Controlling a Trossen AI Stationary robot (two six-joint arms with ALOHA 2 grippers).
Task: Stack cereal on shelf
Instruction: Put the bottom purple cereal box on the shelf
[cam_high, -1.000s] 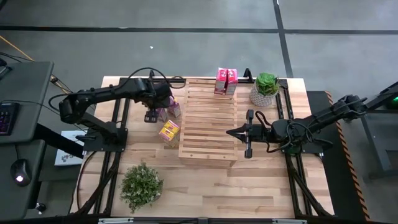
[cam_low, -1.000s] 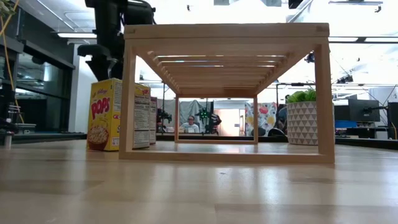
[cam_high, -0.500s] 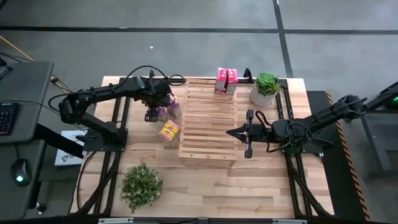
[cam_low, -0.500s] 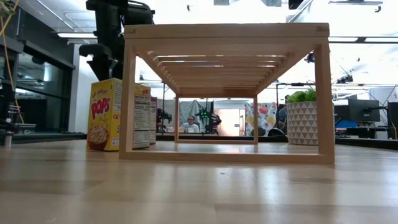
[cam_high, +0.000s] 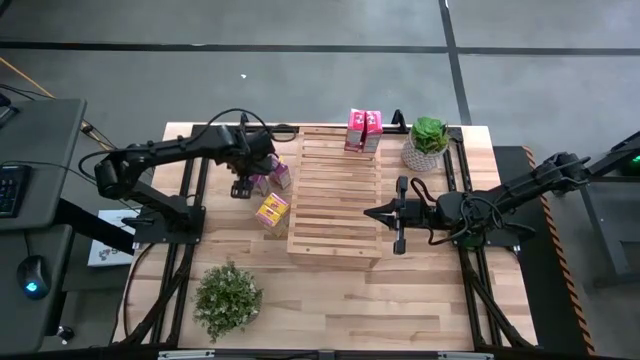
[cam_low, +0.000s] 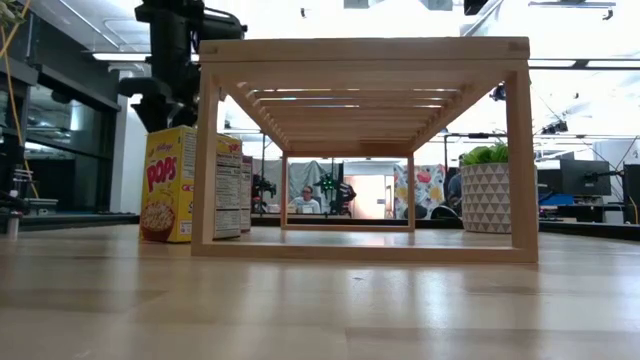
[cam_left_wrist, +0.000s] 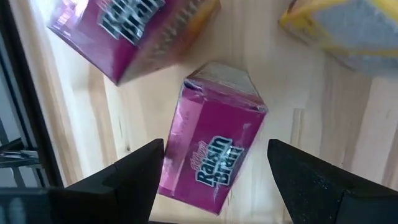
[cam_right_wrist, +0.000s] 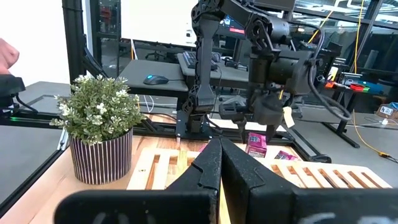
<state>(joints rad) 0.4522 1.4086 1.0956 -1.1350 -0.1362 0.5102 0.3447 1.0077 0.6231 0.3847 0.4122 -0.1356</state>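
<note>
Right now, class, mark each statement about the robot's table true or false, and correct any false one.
1. The left gripper hangs open over a pink cereal box. True.
2. Two pink boxes stand on the shelf at its far end. True.
3. The right gripper holds a yellow box. False: its fingers are shut on nothing, above the shelf's right edge.
4. The yellow box lies on top of the shelf. False: it sits on the table, left of the shelf.
5. A potted plant stands right of the shelf. True.
</note>
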